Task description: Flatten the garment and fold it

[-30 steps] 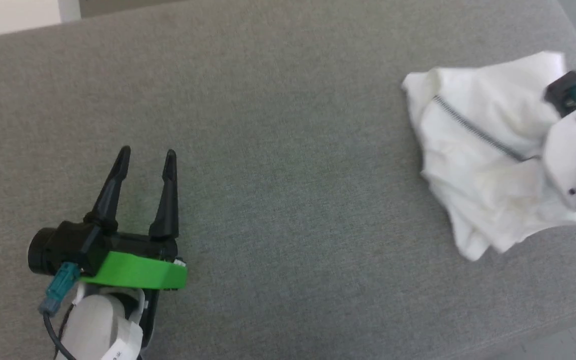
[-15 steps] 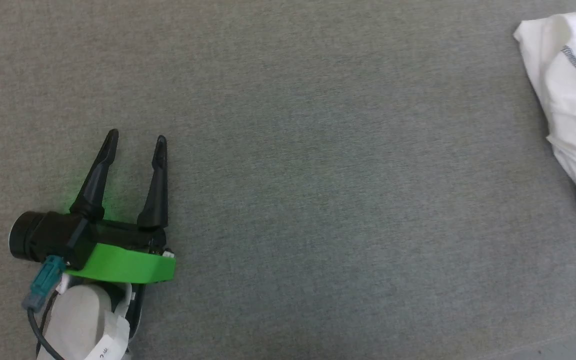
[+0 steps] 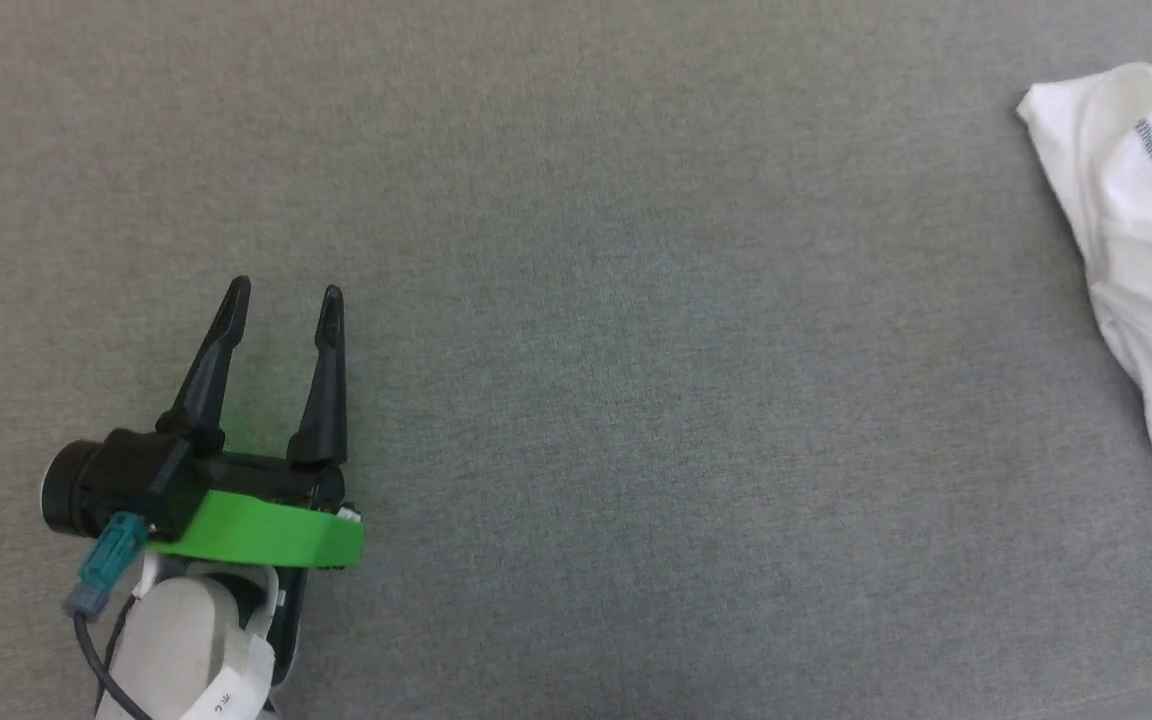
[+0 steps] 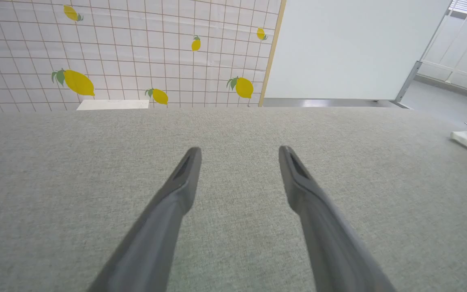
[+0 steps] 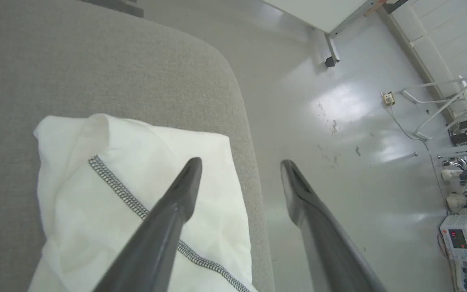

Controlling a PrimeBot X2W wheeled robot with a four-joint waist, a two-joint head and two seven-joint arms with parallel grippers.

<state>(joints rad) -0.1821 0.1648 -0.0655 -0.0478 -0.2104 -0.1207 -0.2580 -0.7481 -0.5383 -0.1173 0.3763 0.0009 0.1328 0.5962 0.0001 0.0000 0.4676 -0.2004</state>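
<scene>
Crumpled white thin-fabric garment [image 5: 95,182], dark zigzag seam, lies at a corner of the grey fabric counter [image 3: 636,350]. Right tool [image 5: 240,162] released over its edge, empty. Left tool [image 3: 283,290] released, empty, well apart.

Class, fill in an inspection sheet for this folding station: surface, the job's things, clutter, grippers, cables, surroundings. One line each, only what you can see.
Surface: grey woven fabric surface, with a rounded corner in the right wrist view.
Job's things: white thin-fabric garment with dark zigzag stitching, bunched up near the surface's right edge, not flattened.
Clutter: nothing seen.
Grippers: left gripper open and empty over bare surface; right gripper open, above the garment, holding nothing.
Cables: black cable with teal connector at the left wrist.
Surroundings: lemon-patterned tiled wall, white panel, glossy pale floor.
</scene>
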